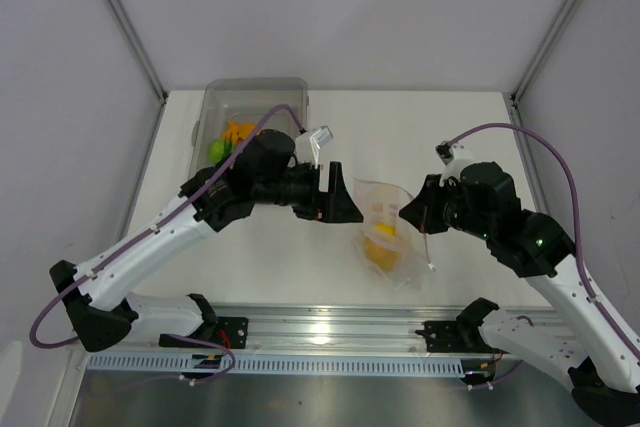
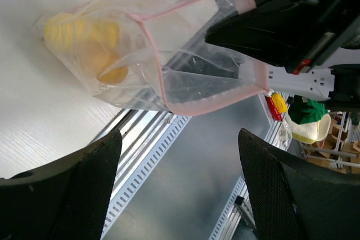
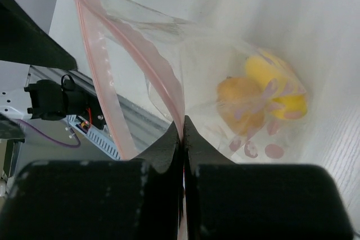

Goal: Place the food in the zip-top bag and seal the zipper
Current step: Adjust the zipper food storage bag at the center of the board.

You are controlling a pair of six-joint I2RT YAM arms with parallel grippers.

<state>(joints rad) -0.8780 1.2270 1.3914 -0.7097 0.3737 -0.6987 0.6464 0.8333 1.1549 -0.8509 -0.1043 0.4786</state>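
table point(image 1: 470, 147): white, flat, matte top.
item 1, far left corner: clear rigid bin point(image 1: 222, 95), rectangular, open-topped, standing upright.
item 2, centre, toward the near edge: zip-top bag point(image 1: 385, 209), transparent, closed end resting on the surface, mouth lifted off it.
bin and bag apart, not touching.

The zip-top bag point(image 2: 185, 82) is seen as thin, clear, glossy plastic, creased throughout. The table point(image 1: 450, 137) is finished in matt white with a faint grain. The rail point(image 1: 330, 332) is made of ribbed bare metal. The fingers point(image 2: 67, 195) of the left gripper point(image 2: 179, 144) are surfaced in matt, finely dimpled black.
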